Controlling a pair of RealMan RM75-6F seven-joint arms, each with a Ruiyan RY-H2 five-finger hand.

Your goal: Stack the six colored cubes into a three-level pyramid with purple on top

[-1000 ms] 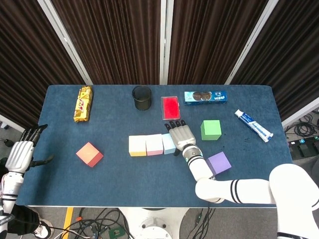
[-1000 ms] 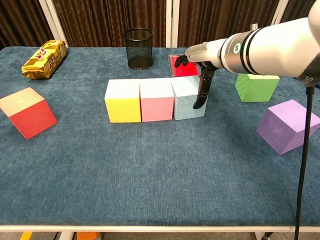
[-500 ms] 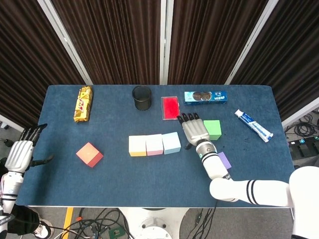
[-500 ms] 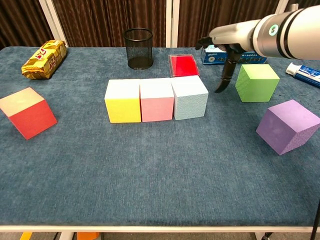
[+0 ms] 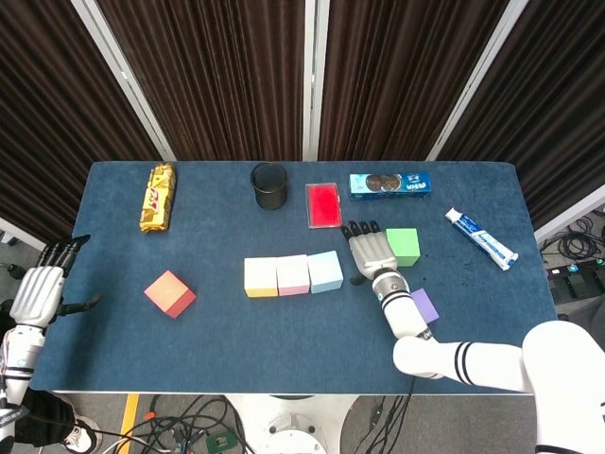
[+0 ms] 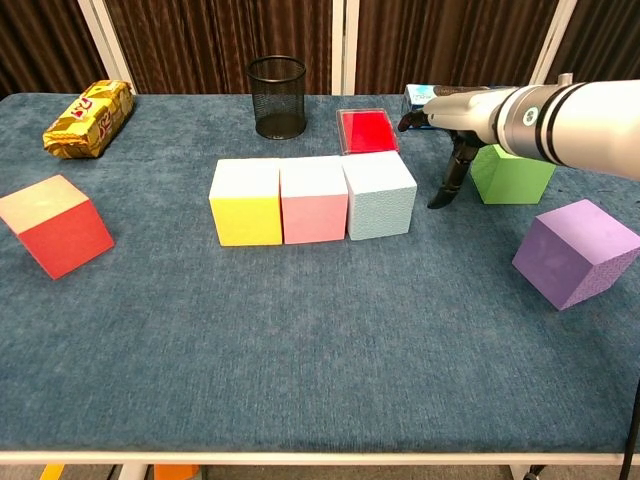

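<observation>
Yellow (image 5: 260,277), pink (image 5: 293,274) and light blue (image 5: 325,271) cubes stand touching in a row at mid-table. The green cube (image 5: 404,246) sits to their right, and the purple cube (image 5: 424,305) lies nearer the front, tilted in the chest view (image 6: 578,252). At the left lies the red cube (image 5: 170,293). My right hand (image 5: 371,253) hovers between the light blue cube (image 6: 380,195) and the green cube (image 6: 512,172), fingers (image 6: 447,185) pointing forward and holding nothing. My left hand (image 5: 38,293) hangs off the table's left edge, fingers spread, empty.
Along the back are a yellow snack bag (image 5: 158,196), a black mesh cup (image 5: 269,185), a red box (image 5: 323,203) and a blue cookie box (image 5: 390,183). A toothpaste tube (image 5: 481,238) lies at the right.
My right hand left the light blue cube's right side and moved right to beside the green cube, then dropped a little lower. The cubes and the left hand stayed put.
</observation>
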